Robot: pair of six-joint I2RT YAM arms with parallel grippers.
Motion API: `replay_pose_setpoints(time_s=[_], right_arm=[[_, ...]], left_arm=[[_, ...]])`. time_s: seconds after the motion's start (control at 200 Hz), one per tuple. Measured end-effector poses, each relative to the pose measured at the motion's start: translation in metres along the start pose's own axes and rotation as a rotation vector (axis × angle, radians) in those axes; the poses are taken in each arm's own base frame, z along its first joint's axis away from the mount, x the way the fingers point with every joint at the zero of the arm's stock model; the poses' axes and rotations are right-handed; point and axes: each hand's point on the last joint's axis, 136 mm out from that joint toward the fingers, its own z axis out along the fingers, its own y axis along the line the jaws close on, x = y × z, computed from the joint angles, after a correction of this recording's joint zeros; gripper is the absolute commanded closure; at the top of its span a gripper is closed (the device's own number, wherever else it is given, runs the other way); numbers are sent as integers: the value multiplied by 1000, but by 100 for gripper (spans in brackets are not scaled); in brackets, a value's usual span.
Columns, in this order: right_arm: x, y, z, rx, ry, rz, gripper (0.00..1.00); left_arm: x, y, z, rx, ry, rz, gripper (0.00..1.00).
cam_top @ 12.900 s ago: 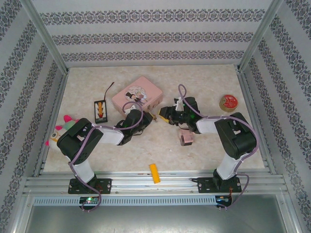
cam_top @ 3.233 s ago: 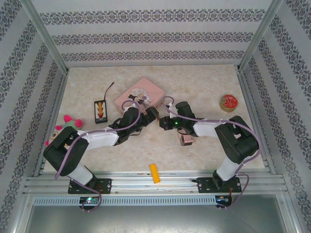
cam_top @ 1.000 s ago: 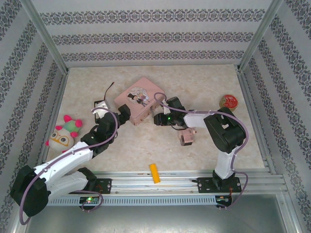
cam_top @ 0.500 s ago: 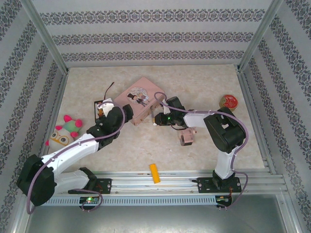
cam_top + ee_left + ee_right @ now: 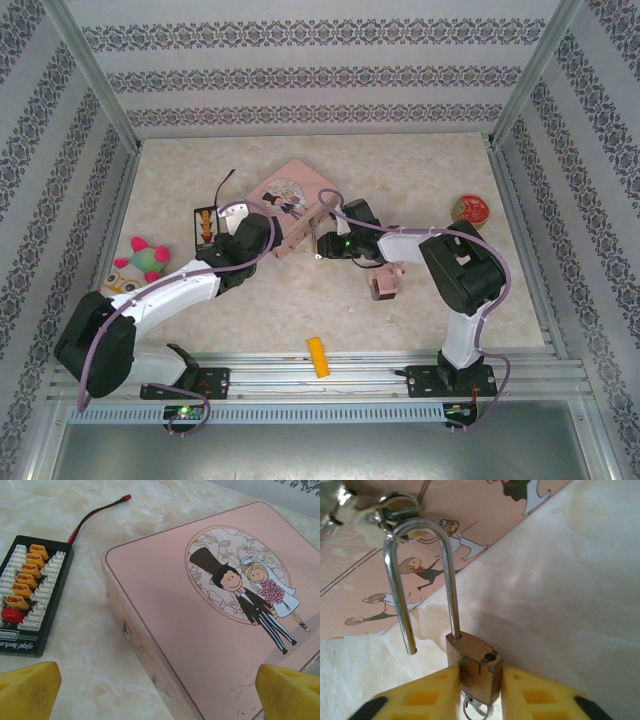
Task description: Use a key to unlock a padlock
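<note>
A small brass padlock (image 5: 474,672) stands upright, my right gripper (image 5: 474,692) shut on its body between the yellow pads (image 5: 420,700). Its silvery shackle (image 5: 451,595) is sprung open, one leg free of the body. Silvery key-ring pieces (image 5: 395,506) hang over the shackle's top, and a small ring (image 5: 469,711) shows under the body. The key's blade is hidden. My left gripper (image 5: 158,700) is open, with its yellow fingertips (image 5: 27,687) wide apart over the near corner of the pink tin (image 5: 210,630). In the top view the left gripper (image 5: 262,232) and right gripper (image 5: 322,245) flank the tin's (image 5: 295,195) front edge.
A black connector board (image 5: 27,595) with a red-tipped wire (image 5: 97,512) lies left of the tin. A plush toy (image 5: 140,262) sits at the far left. A small pink block (image 5: 383,283) is beside the right arm, an orange block (image 5: 318,356) is near the front rail, and a tape roll (image 5: 470,209) is at the right.
The left arm drew back to the left, then over the last second swung right again, up to the tin. The right gripper has kept hold of the padlock by the tin.
</note>
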Motion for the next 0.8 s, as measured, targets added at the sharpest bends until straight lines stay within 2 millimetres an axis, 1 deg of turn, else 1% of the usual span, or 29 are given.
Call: replay_pose_setpoints(time_s=[0.21,0.4,0.51,0.565,0.64,0.8], right_arm=[[-1,-5,0,33,-4,3,61],[-1,-2,1,82,0,-26,54],[-1,1,2,106,3,-47,54],[-2,0,2,120,2,-49,55],[-2,-3,3,135,3,-49,58],[-3,-5,5,160,12,-45,59]], left_arm=[[-1,-4,4,1,4,12,1],[1,-9,12,-8,16,32,1],[0,-12,14,-7,19,37,1],[0,-13,15,-8,20,38,1],[1,-13,16,-11,23,40,1],[2,-13,17,-12,25,41,1]])
